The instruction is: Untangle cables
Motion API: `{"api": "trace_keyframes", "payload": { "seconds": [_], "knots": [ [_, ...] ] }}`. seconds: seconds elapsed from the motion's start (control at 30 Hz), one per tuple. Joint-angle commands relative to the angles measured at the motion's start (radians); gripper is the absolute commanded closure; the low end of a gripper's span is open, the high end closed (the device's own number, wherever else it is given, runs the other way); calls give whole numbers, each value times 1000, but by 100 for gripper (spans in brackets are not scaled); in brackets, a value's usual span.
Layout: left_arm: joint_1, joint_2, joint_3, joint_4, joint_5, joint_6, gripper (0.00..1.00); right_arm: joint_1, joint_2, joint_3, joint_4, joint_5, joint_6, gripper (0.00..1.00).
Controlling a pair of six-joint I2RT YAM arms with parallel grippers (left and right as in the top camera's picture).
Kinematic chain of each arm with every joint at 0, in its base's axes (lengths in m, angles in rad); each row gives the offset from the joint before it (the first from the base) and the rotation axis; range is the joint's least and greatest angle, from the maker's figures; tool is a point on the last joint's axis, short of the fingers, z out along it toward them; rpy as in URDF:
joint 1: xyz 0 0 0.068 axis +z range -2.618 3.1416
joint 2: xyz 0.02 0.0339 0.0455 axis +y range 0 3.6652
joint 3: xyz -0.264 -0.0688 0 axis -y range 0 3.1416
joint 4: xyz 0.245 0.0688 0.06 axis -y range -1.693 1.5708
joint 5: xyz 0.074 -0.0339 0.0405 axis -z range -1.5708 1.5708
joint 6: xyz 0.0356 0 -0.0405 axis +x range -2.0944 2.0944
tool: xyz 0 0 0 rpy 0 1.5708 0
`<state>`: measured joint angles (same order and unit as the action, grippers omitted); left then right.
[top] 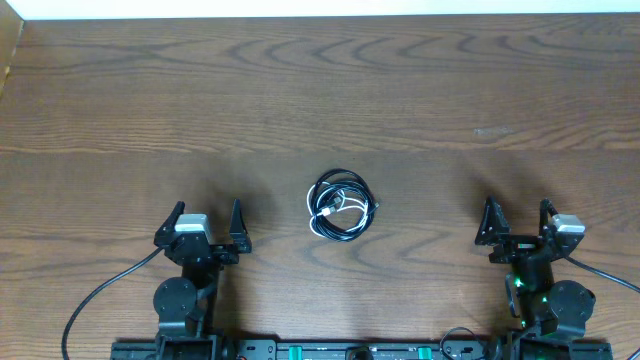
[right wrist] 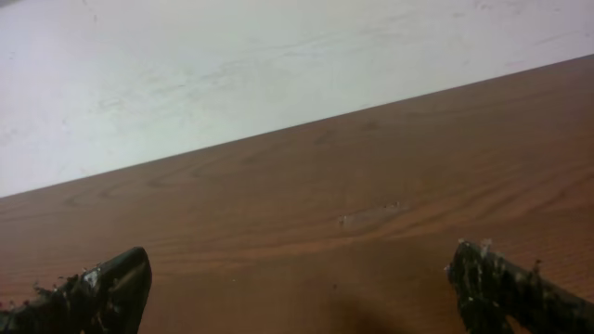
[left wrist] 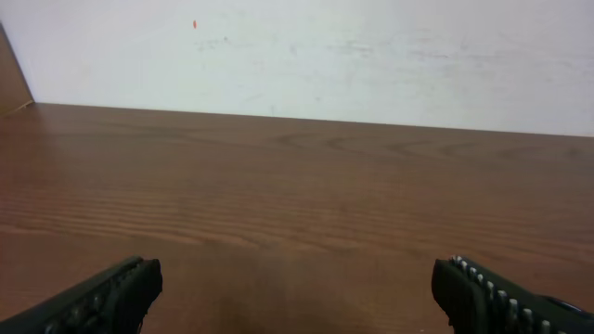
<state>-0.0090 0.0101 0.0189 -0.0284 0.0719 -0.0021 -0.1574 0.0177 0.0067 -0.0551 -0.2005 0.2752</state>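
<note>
The cables lie in one coiled bundle of thin black and white cords with small silvery plug tips, at the middle of the wooden table in the overhead view. My left gripper is open and empty, near the front edge, well to the left of the bundle. My right gripper is open and empty, near the front edge, well to the right of it. Both wrist views show only bare wood between the spread fingers, left and right. The cables are out of view in both wrist views.
The arms' thicker black wiring runs off at the front left, with more of the arms' wiring at the front right. A white wall stands beyond the table's far edge. A small scuff mark shows on the wood.
</note>
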Motion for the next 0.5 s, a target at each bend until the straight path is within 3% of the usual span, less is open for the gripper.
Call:
{"api": "trace_keyframes", "payload": {
  "seconds": [0.0, 0.47],
  "knots": [
    [-4, -6, -15, -38, -2, 9, 2, 21, -2, -1, -5, 11, 8, 1],
    [-4, -6, -15, -35, -3, 6, 2, 21, -2, -1, -5, 30, 9, 1]
  ]
}}
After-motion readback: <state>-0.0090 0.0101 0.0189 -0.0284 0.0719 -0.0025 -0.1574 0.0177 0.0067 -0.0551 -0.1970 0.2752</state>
